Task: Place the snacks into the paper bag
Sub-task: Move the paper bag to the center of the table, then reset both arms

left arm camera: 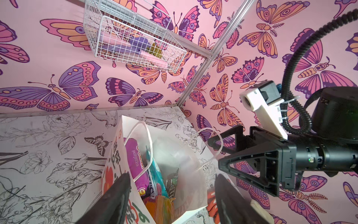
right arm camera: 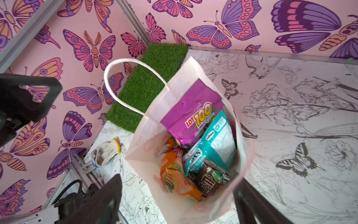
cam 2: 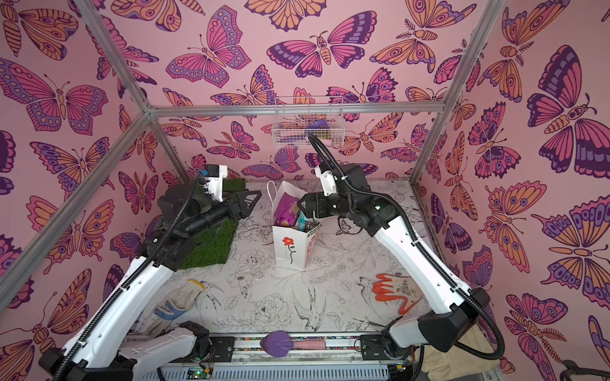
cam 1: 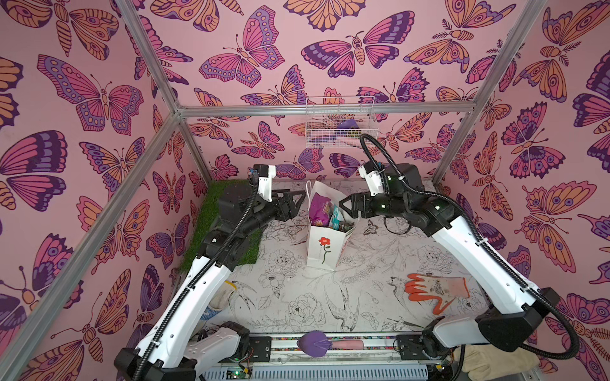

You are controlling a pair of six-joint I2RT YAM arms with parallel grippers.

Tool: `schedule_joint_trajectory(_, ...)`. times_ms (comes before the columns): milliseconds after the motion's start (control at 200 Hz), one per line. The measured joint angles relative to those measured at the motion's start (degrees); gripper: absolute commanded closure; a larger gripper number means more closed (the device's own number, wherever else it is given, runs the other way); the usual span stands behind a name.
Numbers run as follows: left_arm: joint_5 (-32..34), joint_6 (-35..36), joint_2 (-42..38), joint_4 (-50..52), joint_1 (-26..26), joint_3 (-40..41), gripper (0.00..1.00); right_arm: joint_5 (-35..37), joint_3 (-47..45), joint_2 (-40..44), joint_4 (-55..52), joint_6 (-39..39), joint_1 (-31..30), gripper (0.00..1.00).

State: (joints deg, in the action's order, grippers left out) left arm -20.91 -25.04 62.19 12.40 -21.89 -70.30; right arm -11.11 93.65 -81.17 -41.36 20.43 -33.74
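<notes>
Left fingers (cam 1: pixel 294 199): spread wide, gripping nothing. They are held level above the table (cam 1: pixel 297 297), tips aimed at the mouth of the paper bag (cam 1: pixel 321 250) from its left side. They stand just beside the bag's upper edge. Contact with the cord handle (cam 1: pixel 308 189) cannot be determined.

Right fingers (cam 1: pixel 347 204): also spread wide and empty. They face the left fingers across the bag mouth from the right side. In the left wrist view the second cord handle (left arm camera: pixel 217 139) crosses in front of these fingertips (whether it touches them cannot be determined).

The paper bag stands upright on the table between the two arms, toward the rear wall, mouth open, red flower print facing the camera head.

The snacks lie inside the bag:
- purple packet (right arm camera: pixel 191 114), tallest, leaning on the bag wall that carries the handle seen in the right wrist view;
- teal packet (right arm camera: pixel 217 143), beside the purple one;
- brown wrapper (right arm camera: pixel 211 178), lower down;
- orange packet (right arm camera: pixel 174 174), beside the brown wrapper.

Further out:
- the grass mat (cam 1: pixel 214 211) lies at the rear left, partly under the left arm;
- the orange glove (cam 1: pixel 435 290) lies flat at the front right;
- a white glove (cam 2: pixel 180 300) lies at the front left;
- a wire basket (cam 1: pixel 340 122) hangs on the rear wall.
</notes>
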Motion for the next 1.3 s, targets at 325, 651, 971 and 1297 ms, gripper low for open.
schedule_joint_trajectory(325, 3.17, 1.79, -2.38, 1.92, 0.0, 1.25, 0.29, 4.2, -1.49, 2.64, -1.77, -1.33, 0.0, 0.08)
schedule_joint_trajectory(651, 6.99, 4.04, -4.76, 3.23, 0.0, 4.28, 0.29, 12.11, -9.53, 8.2, 0.59, -1.42, 0.02, 0.08)
schedule_joint_trajectory(971, 14.99, 6.01, -8.96, 4.2, 0.0, 9.94, 0.29, 21.18, -15.91, 14.58, 4.44, -0.94, 2.86, 0.07)
schedule_joint_trajectory(1297, 23.52, 8.55, -12.94, 4.17, 0.0, 16.24, 0.29, 27.65, -23.87, 16.96, 7.26, 0.09, 5.51, 0.07)
